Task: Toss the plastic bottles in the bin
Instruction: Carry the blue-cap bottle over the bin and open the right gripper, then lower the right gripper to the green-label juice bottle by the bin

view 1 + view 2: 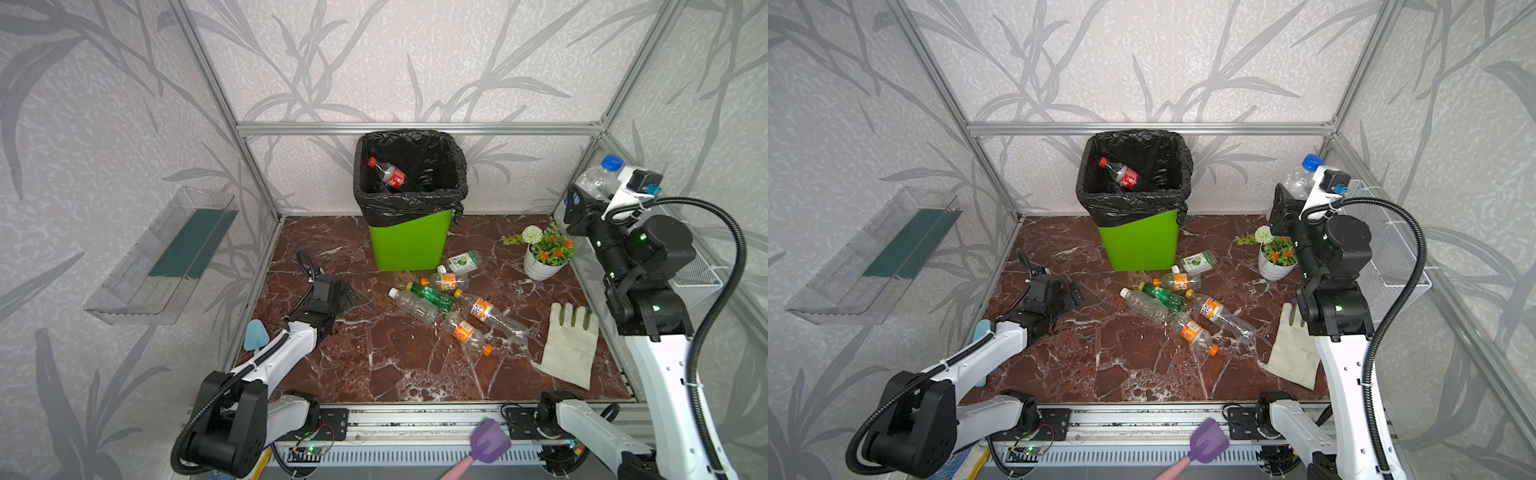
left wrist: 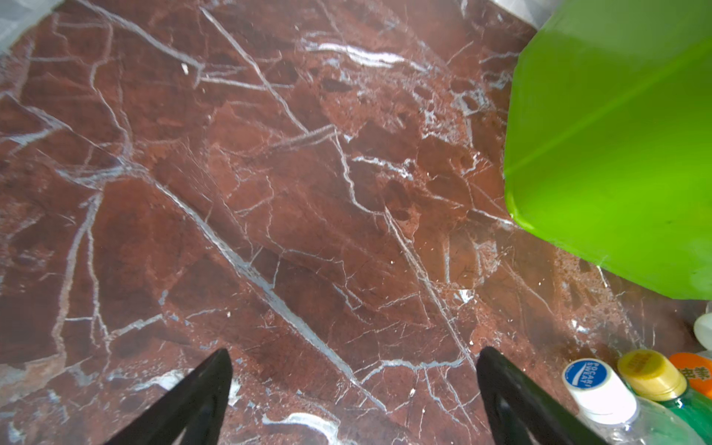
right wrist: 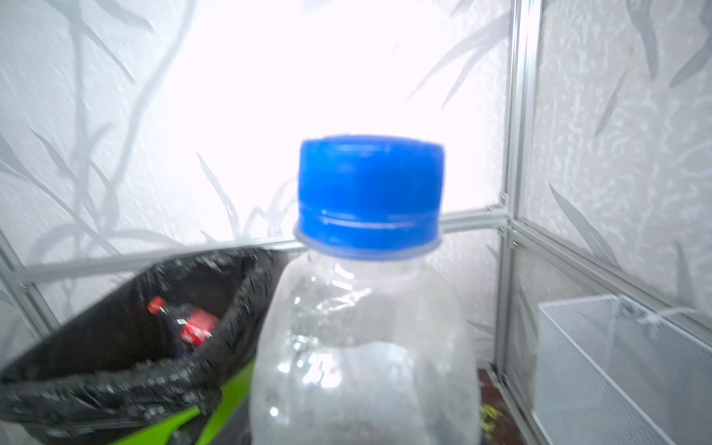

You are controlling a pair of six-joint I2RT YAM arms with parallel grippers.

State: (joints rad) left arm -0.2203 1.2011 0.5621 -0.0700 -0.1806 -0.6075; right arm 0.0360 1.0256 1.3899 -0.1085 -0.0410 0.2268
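Blue-capped clear bottle [image 1: 598, 176] is sitting clamped in the right gripper [image 1: 581, 198], high beside the lime-green bin [image 1: 409, 241]; left gripper [image 2: 354, 358] is hovering wide open, empty

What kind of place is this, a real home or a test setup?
Probably a staged robot test cell, not a home: an aluminium frame holds wallpapered panels, and the lined bin and plastic bottles sit on a marble-pattern tabletop.
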